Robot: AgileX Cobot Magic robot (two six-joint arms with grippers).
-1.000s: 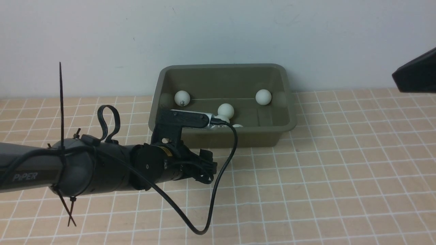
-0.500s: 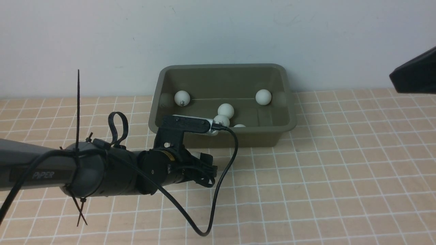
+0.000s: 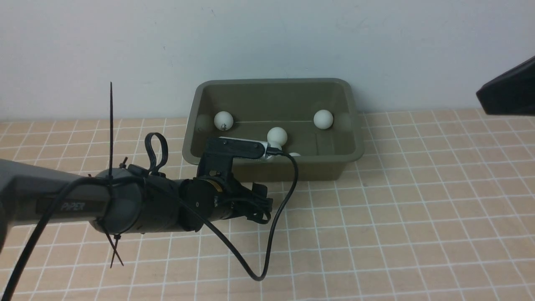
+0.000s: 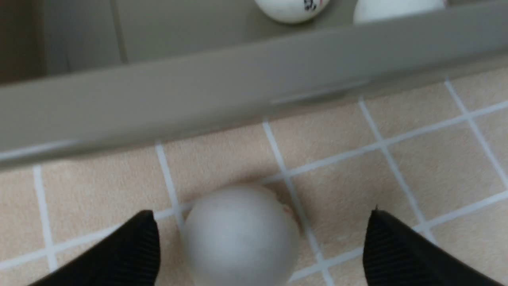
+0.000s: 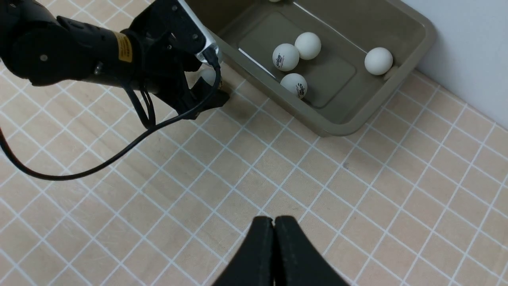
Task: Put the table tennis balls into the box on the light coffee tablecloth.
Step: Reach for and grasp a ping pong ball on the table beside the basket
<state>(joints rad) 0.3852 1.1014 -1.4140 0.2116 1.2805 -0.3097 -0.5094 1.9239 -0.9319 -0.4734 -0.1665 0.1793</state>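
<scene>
Ball (image 4: 240, 234) sat on the cloth (image 3: 376, 217) at the box's (image 3: 271, 169) seven o'clock, between my left hand's (image 4: 260, 222) wide jaws. Other balls (image 3: 323, 118) lay inside. My right hand (image 5: 273, 221) hung shut, empty.

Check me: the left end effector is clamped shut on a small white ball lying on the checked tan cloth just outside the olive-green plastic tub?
Not clamped: the left end effector is open, its fingers standing wide either side of the small white ball, as the left wrist view shows. The ball lies on the checked tan cloth just outside the olive-green plastic tub.
</scene>
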